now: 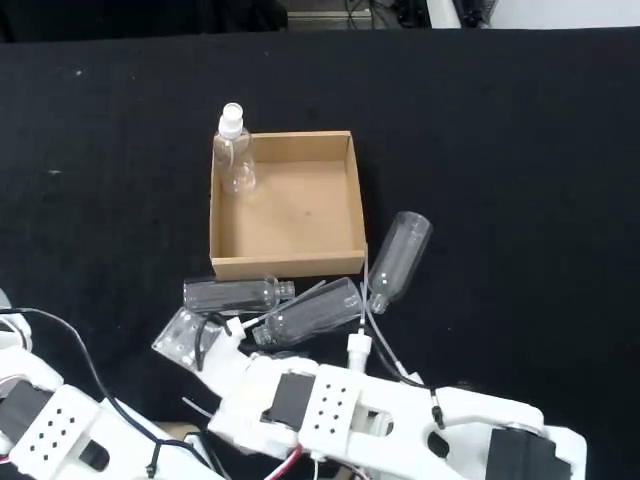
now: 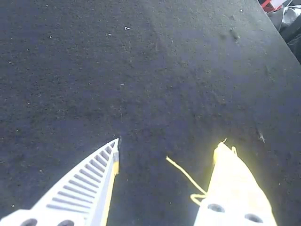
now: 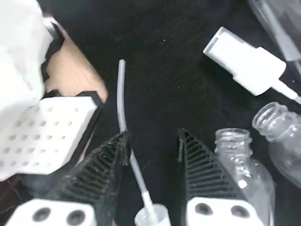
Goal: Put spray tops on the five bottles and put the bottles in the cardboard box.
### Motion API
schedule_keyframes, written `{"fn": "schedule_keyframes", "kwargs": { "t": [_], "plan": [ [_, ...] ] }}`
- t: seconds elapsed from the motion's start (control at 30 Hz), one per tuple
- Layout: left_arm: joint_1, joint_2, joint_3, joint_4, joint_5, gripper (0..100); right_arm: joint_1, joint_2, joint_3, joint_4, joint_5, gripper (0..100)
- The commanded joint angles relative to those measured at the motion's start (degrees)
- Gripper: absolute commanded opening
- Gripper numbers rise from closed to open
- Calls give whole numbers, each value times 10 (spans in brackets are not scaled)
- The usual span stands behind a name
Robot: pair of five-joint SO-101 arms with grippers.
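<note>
right hand (image 3: 152,135): jaws part open, holding nothing. a spray top (image 3: 151,217) lies between them, head deep toward the palm, its dip tube (image 3: 122,94) running straight out past the fingertips. so the long axis lies along the jaws, not across them. the tube passes close by one finger; i cannot tell if they touch.

open bottle (image 3: 235,160) lies just outside the other finger, neck pointing the same way as the tube. a second spray top (image 3: 244,66) lies farther out, beyond that neck.

left hand (image 2: 169,142): jaws wide, over bare desk (image 2: 141,70), nothing between them. judged: the right hand is nearer.

cardboard box (image 1: 285,265) holds one capped bottle (image 1: 235,160), upright in a corner.
</note>
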Motion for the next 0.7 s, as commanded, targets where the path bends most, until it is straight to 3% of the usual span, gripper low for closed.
{"fn": "schedule_keyframes", "kwargs": {
  "t": [0.0,0.33,0.67],
  "plan": [
    [-7,3,-32,-12,4,224,-39,5,-49,40,-4,145],
    [-7,3,-32,-12,3,224,-60,5,22,-55,-4,145],
    [-7,3,-32,-13,3,224,-58,6,67,-71,1,145]
  ]
}}
